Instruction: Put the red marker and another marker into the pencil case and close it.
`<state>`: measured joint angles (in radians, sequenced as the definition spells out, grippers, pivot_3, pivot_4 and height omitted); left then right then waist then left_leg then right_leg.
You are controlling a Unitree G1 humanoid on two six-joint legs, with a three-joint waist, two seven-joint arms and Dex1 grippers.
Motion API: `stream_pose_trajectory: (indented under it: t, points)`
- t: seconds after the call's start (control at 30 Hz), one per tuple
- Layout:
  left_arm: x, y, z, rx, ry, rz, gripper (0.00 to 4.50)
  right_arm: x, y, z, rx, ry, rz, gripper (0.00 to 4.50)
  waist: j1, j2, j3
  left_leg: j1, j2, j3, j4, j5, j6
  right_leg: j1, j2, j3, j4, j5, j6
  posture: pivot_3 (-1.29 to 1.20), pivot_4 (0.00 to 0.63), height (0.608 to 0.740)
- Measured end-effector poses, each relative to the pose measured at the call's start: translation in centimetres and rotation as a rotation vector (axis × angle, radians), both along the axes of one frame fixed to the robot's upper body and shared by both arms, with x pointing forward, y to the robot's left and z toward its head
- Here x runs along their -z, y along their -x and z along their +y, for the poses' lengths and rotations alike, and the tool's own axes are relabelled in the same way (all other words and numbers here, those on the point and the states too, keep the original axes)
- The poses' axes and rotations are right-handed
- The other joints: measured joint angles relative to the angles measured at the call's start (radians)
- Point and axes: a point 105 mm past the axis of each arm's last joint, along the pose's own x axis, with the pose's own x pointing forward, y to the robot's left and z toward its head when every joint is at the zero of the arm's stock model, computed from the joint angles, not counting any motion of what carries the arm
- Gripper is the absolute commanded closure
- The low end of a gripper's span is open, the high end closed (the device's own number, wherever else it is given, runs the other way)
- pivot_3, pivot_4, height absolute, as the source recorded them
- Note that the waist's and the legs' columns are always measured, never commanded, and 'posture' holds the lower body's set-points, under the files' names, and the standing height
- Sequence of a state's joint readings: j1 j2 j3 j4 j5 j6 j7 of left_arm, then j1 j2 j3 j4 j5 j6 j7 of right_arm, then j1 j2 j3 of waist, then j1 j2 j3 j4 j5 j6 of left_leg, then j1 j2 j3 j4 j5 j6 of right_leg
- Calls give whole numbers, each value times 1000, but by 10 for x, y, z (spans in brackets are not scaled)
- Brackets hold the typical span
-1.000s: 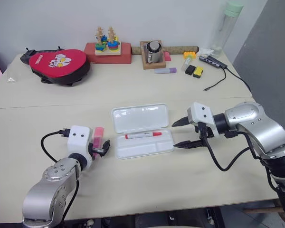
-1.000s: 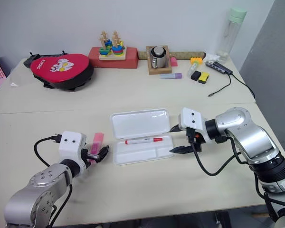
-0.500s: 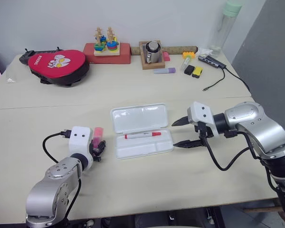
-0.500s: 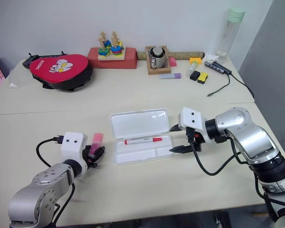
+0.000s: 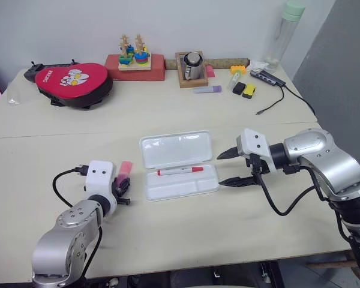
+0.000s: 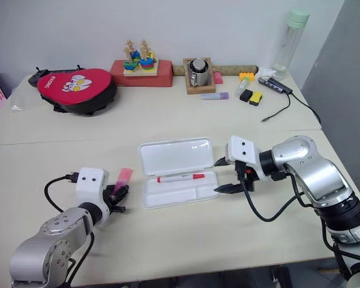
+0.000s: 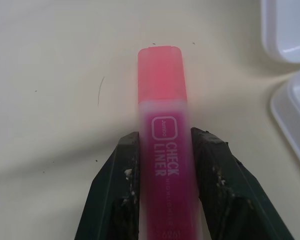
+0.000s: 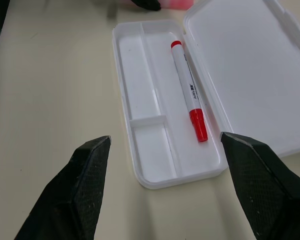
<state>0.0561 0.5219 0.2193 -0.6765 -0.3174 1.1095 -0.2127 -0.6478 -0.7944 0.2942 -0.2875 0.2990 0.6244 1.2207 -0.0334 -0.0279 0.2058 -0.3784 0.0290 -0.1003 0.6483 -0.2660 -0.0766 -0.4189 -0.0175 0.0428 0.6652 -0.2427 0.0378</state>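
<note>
- Your table [image 5: 186, 240] is a pale beige top; everything sits on it.
- Your right arm [image 5: 324, 159] reaches in from the right, and its gripper [image 5: 228, 167] hangs just beside the case's right end with the two black fingers spread wide and nothing between them.
- Your left arm [image 5: 69, 231] comes up from the lower left; its gripper [image 5: 123, 193] is pinching the pink marker [image 7: 165, 125], one finger [image 7: 121, 170] pressed against each flat side of the body.
- A red pouch [image 5: 75, 81] lies at the far left of the table, well apart from the work.
- Your case [image 5: 179, 165] lies open in the middle, lid half flat toward the far side, tray half toward you.
- Far edge: a toy stacker on a red block [image 5: 135, 60], a metal cup [image 5: 194, 65] on a wooden tray, a bottle [image 5: 286, 33].
- The red marker [image 5: 180, 171] lies lengthwise in the tray's far channel, cap toward your right.
- The pink marker sits left of the case, near it but apart, cap pointing away from you.
- A lilac highlighter [image 5: 209, 89] lies near the cup.
</note>
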Motion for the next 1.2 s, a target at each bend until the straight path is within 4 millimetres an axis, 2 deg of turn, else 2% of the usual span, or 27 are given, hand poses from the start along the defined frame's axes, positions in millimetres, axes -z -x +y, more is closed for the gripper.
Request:
stream_pose_trajectory:
  t: [0.27,0.47,0.63,0.73,0.83,0.97,1.2]
  points:
    - [-47,9,-8,343,-121,-34,3311,0,0,-3,2,10,3,849,3,0,0,-1,0,1,0,0,0,0,-1,0,-2,0,0,0,150,740]
    - [-82,18,-56,786,-117,-74,3311,1,-3,-5,12,8,7,849,2,0,0,-1,0,2,0,0,0,0,-1,0,-2,0,1,0,150,740]
    - [-69,21,-84,1023,-123,-78,3311,1,-4,-6,21,10,7,849,-1,1,0,-1,0,2,-1,0,0,-1,0,1,-1,0,0,0,150,740]
    - [-55,16,-90,1103,-158,-61,3311,1,-5,-6,23,8,1,849,1,1,0,-1,0,2,-1,0,0,-1,0,1,-2,0,0,0,150,740]
    - [-43,11,-92,1152,-190,-44,3311,1,-5,-7,27,10,2,849,1,1,0,-2,0,2,-1,0,0,-1,0,1,-2,0,0,0,150,740]
    - [-37,-3,-91,1155,-226,-68,3311,1,-4,-8,33,11,1,849,1,1,0,-2,0,2,-1,0,0,-1,0,1,-1,0,0,0,150,740]
    - [-27,-7,-95,1177,-232,-76,3311,-3,-4,-11,51,6,-19,849,1,1,0,-2,0,2,-1,0,0,-1,0,1,-1,0,0,0,150,740]
